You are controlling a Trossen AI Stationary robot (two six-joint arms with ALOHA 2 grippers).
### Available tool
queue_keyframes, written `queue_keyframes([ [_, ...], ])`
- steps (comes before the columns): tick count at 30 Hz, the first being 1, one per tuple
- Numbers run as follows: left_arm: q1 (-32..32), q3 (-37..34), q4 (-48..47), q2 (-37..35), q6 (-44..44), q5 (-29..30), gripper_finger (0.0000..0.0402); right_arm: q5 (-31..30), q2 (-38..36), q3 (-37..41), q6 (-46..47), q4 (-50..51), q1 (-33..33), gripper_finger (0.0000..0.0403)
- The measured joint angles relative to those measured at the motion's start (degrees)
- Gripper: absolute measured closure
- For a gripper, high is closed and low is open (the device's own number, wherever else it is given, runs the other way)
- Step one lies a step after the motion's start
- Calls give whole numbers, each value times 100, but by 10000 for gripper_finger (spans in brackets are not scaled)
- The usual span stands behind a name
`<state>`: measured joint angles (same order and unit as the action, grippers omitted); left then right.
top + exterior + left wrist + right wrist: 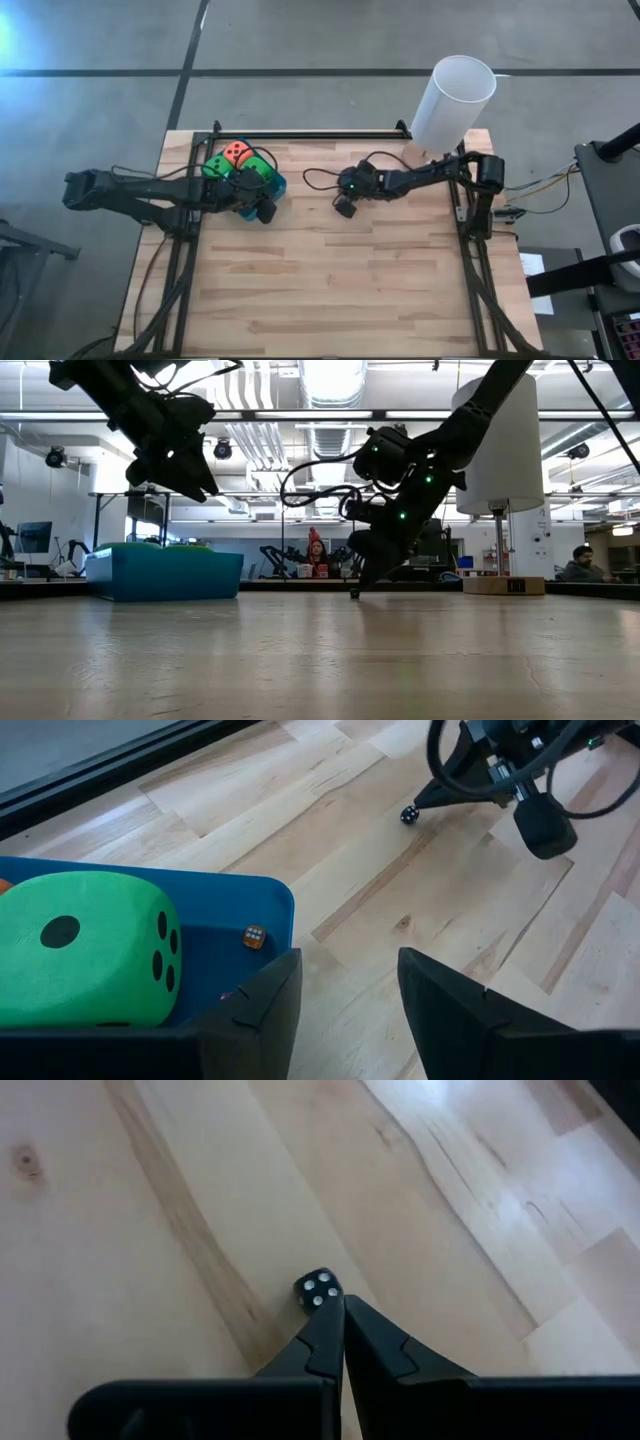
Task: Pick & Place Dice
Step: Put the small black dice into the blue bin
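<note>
A blue tray (280, 186) stands at the table's far left and holds large soft dice: an orange-red one (237, 153) and two green ones (215, 166) (90, 950). A tiny orange-brown die (254, 936) lies on the tray floor. My left gripper (350, 995) hangs open above the tray's near right corner, with nothing between its fingers. A tiny black die with white pips (318, 1290) sits on the bare wood near the table's middle. My right gripper (335, 1305) is shut, its tips low at the table right beside this die. My right gripper's shut fingertips (322, 1318) stand at the black die's near side (322, 1298), slanting down from the table's right. The die rests on the wood, beyond the tips and not between them. Whether the tips touch it I cannot tell.
A tall white cylinder (455, 100) stands on a wooden base at the far right corner. Bare wood (350, 290) stretches across the near half of the table. In the low view, people (318, 555) sit in the room beyond the table.
</note>
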<state>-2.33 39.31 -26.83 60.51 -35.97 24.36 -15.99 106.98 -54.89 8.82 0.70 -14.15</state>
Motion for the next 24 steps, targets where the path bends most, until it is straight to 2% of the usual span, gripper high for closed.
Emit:
queue_keyframes([
  [10, 0, 0, -2, 0, -2, 0, 224, -239, 0, 0, -47, -17, -69, 394],
  [24, 0, 0, -1, 0, -4, -2, 219, -176, 2, 69, -147, -316, -197, 394],
])
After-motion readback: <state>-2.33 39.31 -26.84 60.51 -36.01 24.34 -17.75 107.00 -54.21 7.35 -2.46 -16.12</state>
